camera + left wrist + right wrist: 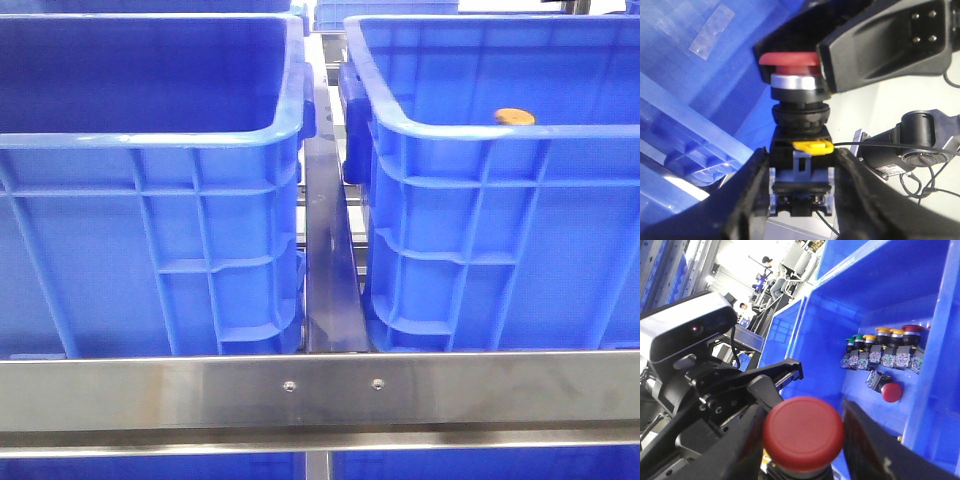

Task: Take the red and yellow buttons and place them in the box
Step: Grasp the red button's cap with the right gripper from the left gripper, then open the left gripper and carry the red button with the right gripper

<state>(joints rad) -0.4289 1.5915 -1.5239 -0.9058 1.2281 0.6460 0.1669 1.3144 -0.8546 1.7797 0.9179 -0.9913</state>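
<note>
Two grippers meet on one red button (789, 60). The left gripper (800, 162) is clamped on the button's square lower block, a finger pressed to each side, just beneath a small yellow tab (812, 146). The right gripper (802, 410) brackets the round red cap, its fingers (866, 440) very close at either side; whether they press on it or stand slightly off, I cannot tell. The cap sits at 12 o'clock from the left gripper's hold, so the two tools are nearly touching, with almost no room between them.

Beyond the cap, the right wrist view looks into a blue crate (940, 315), where a row of buttons (882, 350) stands against its wall: green, yellow and red caps. One loose red-capped button (888, 390) lies on its side just beside the row.

From the front, a steel rail (150, 390) crosses the near edge. Behind it stand the left crate (150, 230) and right crate (500, 230), thick rims nearly level, with a narrow dark gap (325, 240) between them at 12 o'clock. Both tops are open. A yellow button (514, 116) shows inside the right crate at about 2 o'clock, just above the near rim.
</note>
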